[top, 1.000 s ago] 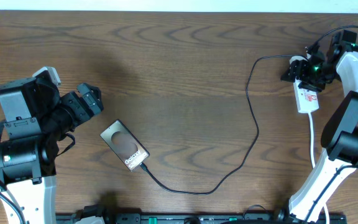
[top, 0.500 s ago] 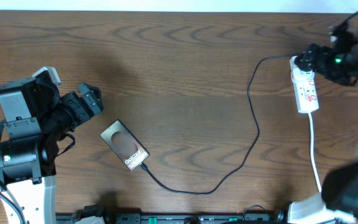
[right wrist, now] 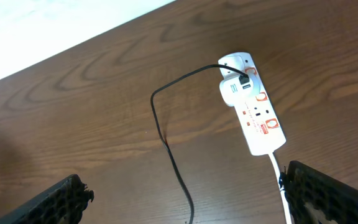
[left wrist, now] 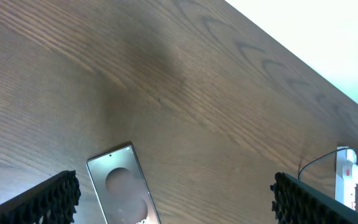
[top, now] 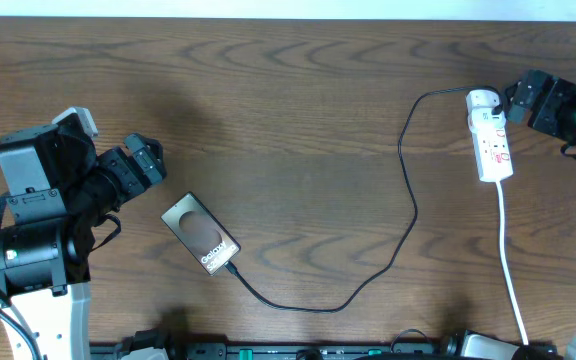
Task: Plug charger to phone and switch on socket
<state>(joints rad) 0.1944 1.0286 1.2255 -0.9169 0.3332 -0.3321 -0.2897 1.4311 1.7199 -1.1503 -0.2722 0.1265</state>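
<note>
While the right pincer point(top: 520, 97) gapes wide, socket point(top: 491, 140) just beside it, left pincer point(top: 146, 160) spread near phone point(top: 200, 235)

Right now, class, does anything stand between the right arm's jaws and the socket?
Nothing visible does. Only bare table lies between the right jaws and the socket; the charger runs off its other side.

One phone point(top: 201, 235), one charger point(top: 414, 205), one socket point(top: 491, 145); two hands: left hand point(top: 153, 161), right hand point(top: 521, 98).

- Dark wood table point(top: 288, 100), phone point(top: 200, 233) flat on it, face down.
- Black cable point(top: 408, 200) leaves the phone's end, loops right.
- White socket point(top: 491, 148) far right of phone, cable plugged in.
</note>
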